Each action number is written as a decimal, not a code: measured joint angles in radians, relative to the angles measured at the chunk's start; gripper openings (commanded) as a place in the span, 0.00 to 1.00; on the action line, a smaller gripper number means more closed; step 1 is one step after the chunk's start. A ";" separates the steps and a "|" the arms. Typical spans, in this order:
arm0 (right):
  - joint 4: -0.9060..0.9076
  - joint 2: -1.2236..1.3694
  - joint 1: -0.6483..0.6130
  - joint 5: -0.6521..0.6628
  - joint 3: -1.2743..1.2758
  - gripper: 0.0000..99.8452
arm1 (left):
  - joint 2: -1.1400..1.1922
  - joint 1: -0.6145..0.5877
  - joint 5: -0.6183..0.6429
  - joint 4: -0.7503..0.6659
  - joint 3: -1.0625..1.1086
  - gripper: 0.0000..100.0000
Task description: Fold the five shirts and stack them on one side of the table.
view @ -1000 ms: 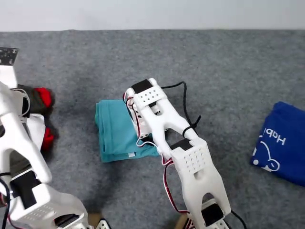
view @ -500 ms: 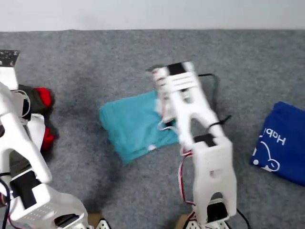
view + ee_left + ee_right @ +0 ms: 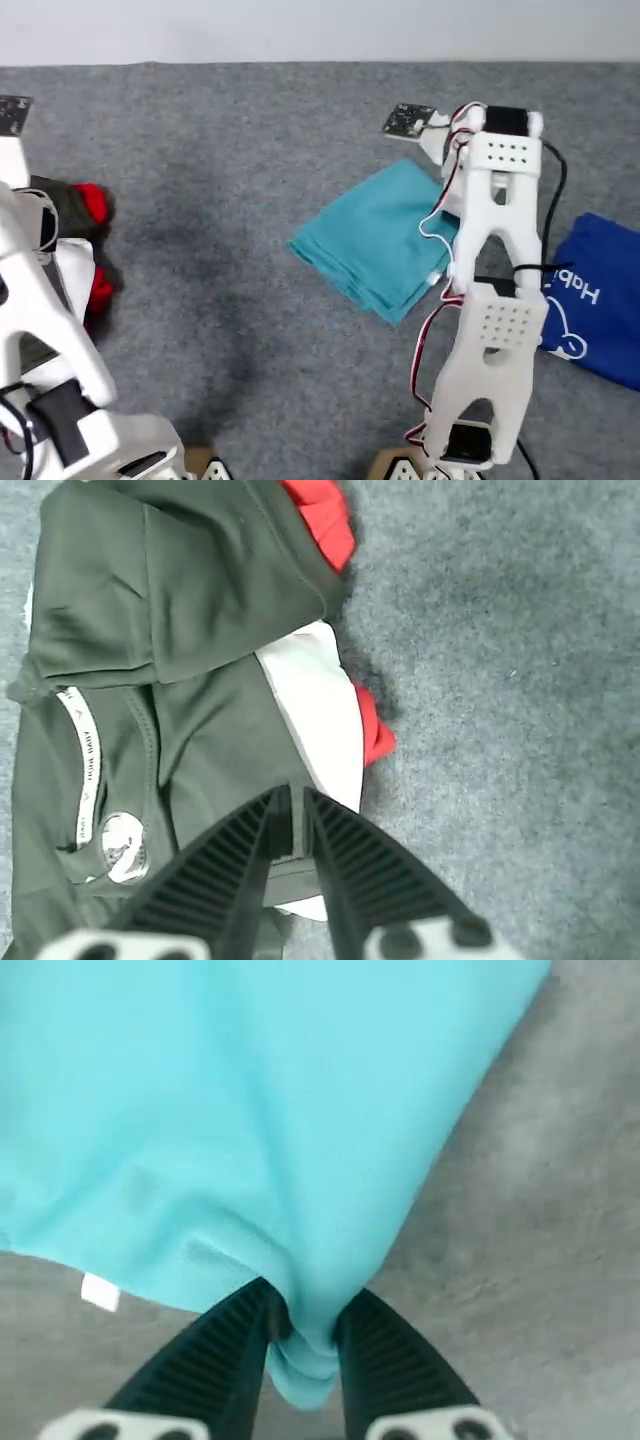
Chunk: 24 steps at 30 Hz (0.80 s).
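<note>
Covering the whole work area was a grey, felt-like table mat [image 3: 230,140], and every shirt lay on it. Over its right half stretched the white right arm [image 3: 495,330], reaching away from its base toward the far edge. The white left arm [image 3: 50,330] stood at the left margin.

Next in size, the folded teal cotton shirt [image 3: 375,240] lay skewed between the middle of the mat and the right arm, its layered edges slightly fanned on the near side. A blue shirt with white print [image 3: 600,300] lay at the right edge, just beside the right arm and apart from the teal shirt. At the left edge sat a loose pile: a dark grey-green shirt [image 3: 120,680] over a white shirt [image 3: 320,730] and a red shirt [image 3: 320,520].

The right gripper [image 3: 300,1320] was clamped onto a bunched fold of the teal shirt [image 3: 250,1110], the cloth puckering between its black fingers. The left gripper [image 3: 295,815] hung over the dark shirt with its fingers nearly together; whether any cloth was caught between them could not be told.

The likely trouble lay in that single pinch point. Pulled by one edge across the rough mat, the teal shirt's layers could drag, slide apart and come unfolded. It could also land crooked against the blue shirt.
</note>
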 measured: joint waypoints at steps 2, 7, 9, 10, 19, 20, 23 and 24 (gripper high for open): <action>0.000 0.068 0.006 0.029 -0.080 0.01 | -0.018 0.008 0.000 0.003 0.023 0.03; 0.002 0.203 0.008 0.040 -0.261 0.05 | -0.089 0.054 0.000 0.011 0.106 0.03; 0.002 0.235 0.008 0.040 -0.341 0.12 | -0.124 0.077 0.000 0.011 0.135 0.03; 0.002 0.247 0.009 0.040 -0.374 0.15 | -0.138 0.086 0.000 0.011 0.146 0.03; 0.055 0.267 0.064 -0.302 -0.600 0.24 | -0.180 0.117 0.000 0.012 0.241 0.03; 0.055 0.267 0.064 -0.361 -0.608 0.24 | -0.181 0.117 0.005 0.014 0.245 0.03; 0.055 0.267 0.064 -0.562 -0.623 0.24 | -0.181 0.117 0.032 0.014 0.247 0.03; 0.055 0.267 0.064 -0.634 -0.626 0.24 | -0.181 0.117 0.040 0.014 0.249 0.03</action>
